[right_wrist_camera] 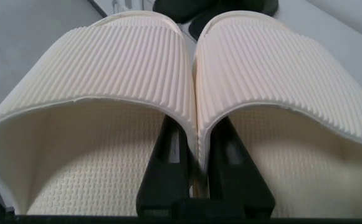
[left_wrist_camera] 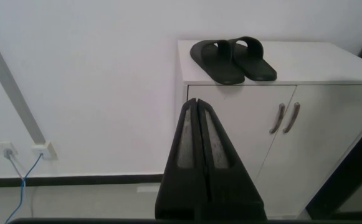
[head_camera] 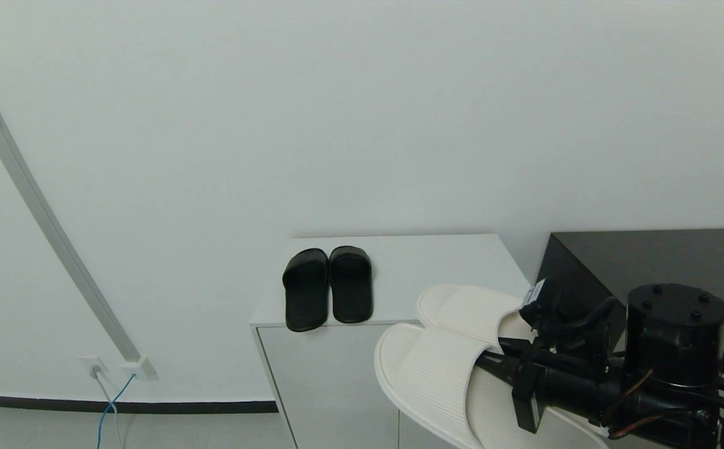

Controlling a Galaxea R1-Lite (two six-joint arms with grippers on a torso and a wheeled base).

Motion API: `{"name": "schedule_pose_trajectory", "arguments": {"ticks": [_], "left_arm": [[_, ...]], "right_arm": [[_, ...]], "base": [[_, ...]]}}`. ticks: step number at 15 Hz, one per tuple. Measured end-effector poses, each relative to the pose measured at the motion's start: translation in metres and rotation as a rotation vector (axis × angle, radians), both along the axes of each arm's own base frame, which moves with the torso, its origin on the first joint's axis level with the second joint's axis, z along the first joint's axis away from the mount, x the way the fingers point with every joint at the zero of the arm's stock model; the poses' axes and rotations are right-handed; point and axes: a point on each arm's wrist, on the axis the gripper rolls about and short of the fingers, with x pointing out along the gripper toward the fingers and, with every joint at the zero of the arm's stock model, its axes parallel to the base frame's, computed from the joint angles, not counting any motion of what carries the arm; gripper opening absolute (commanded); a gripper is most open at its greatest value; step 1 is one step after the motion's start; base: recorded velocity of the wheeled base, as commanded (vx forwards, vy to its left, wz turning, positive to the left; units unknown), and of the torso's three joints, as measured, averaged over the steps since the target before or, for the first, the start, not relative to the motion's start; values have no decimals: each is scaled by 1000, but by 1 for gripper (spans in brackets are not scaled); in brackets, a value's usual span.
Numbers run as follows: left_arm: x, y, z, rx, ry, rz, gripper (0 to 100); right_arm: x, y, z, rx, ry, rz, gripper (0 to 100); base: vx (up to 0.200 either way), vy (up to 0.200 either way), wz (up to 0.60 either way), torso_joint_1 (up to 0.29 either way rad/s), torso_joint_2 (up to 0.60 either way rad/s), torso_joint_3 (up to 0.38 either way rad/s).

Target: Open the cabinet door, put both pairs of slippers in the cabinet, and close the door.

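A pair of black slippers (head_camera: 327, 288) rests side by side on the white cabinet's top (head_camera: 411, 262), near its front left corner. The cabinet's two doors (left_wrist_camera: 274, 143) are closed, with their handles (left_wrist_camera: 285, 117) next to each other. My right gripper (right_wrist_camera: 193, 171) is shut on the pair of cream ribbed slippers (right_wrist_camera: 193, 81), one finger inside each, pinching their inner walls together. It holds them in the air in front of the cabinet's right part (head_camera: 461, 349). My left gripper (left_wrist_camera: 197, 134) is shut and empty, off to the left of the cabinet front.
A dark cabinet (head_camera: 648, 255) stands right of the white one. A grey conduit (head_camera: 37, 206) runs down the wall to two sockets (head_camera: 118, 368) with a blue cable (head_camera: 109, 411) plugged in. Bare floor lies left of the cabinet.
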Motion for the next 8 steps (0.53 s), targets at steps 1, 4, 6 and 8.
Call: {"name": "schedule_pose_trajectory", "arguments": {"ticks": [1,4,6,8], "left_arm": [[0,0,0,0,0,0,0],[0,0,0,0,0,0,0],[0,0,0,0,0,1,0],[0,0,0,4,-2,2,0]], "right_arm": [[0,0,0,-1,2,1,0],[-1,-1,-1,-6,3,2,0],[-2,-1,-2,-9,4,3,0],[-3,-2,-4,-16,9,5,0]], "base": [[-200,0,0,-2,2,7],[-67,0,0,2,1,1],[0,0,0,0,0,0],[0,0,0,0,0,0]]}}
